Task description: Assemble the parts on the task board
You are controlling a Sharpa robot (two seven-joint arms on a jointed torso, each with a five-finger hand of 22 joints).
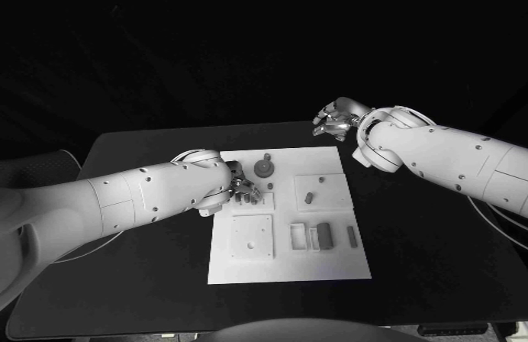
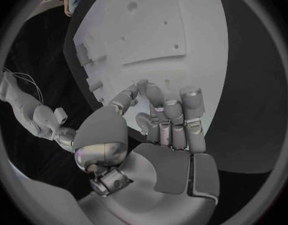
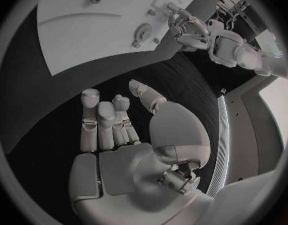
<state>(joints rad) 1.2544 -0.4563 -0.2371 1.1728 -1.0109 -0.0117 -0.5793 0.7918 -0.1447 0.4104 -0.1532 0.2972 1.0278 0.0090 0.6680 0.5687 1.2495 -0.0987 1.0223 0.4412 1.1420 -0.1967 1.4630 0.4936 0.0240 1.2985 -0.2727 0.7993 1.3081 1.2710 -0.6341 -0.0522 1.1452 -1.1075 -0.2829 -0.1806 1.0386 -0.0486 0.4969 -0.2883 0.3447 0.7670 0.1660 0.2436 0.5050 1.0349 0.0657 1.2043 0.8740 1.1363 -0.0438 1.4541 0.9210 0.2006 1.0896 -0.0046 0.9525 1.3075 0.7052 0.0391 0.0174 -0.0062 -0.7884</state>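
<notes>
A: Head view first, from left to right. The left hand [image 1: 240, 191] is low over the left edge of the board [image 1: 288, 262], near a raised square plate [image 1: 252, 237]. Is it holding a part?

B: I cannot tell. In the left wrist view the fingers [image 2: 173, 116] are half curled and close together over the board, and I see a small part between the thumb and index fingertips. They may only touch the part.

A: Then the parts?

B: A round part [image 1: 264, 168] stands near the far edge of the board. Two small parts lie on a square plate to the right of it. Some bar-shaped parts [image 1: 323, 235] lie side by side in the near half.

A: And the right hand [image 1: 336, 120]?

B: It is lifted beyond the far right corner of the board, well apart from every part. Its fingers [image 3: 97, 120] are apart and hold nothing.

A: So which step?

B: I judge an early one: the left hand is about to pick or seat a part. Next it needs a sure pinch and a straight placement into the correct recess.

A: Any writing?

B: I can read none.
</notes>
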